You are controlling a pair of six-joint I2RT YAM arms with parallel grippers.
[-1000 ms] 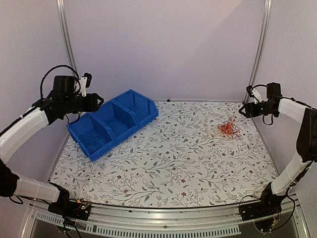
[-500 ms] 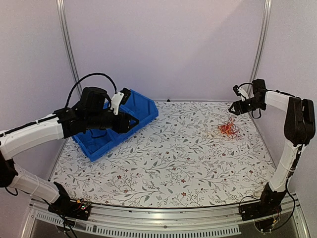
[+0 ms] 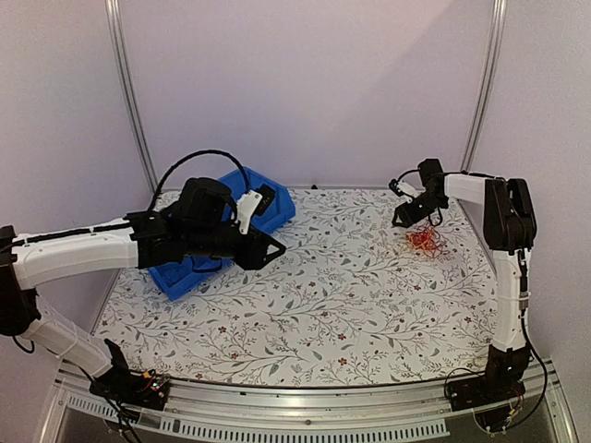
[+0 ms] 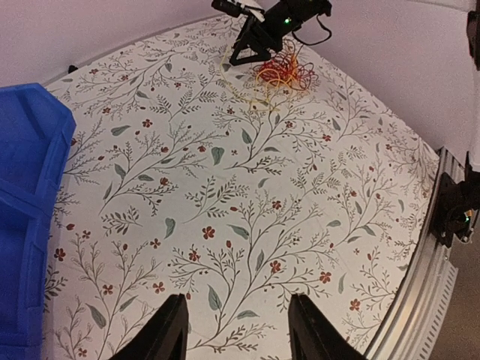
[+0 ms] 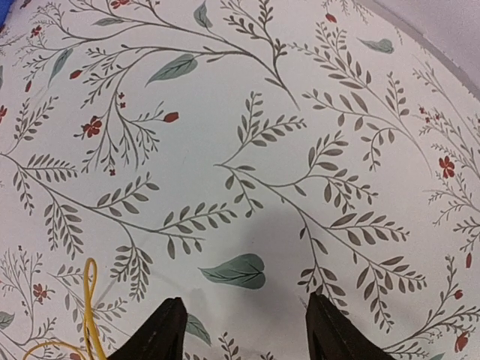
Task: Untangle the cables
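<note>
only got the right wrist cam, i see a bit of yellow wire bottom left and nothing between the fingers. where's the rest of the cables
observer: the tangled bundle of thin red and orange-yellow wires lies on the floral tablecloth, just right of the right gripper and not between its jaws.
operator: and the left arm, is it near that bundle
observer: no. the left gripper hangs open and empty over the left-centre of the cloth, beside the blue plastic bin.

free: table [image 3: 342,305] middle, between blue bin [image 3: 280,205] and cables [image 3: 425,241] | obstacles: blue bin far-left, cables far-right
</note>
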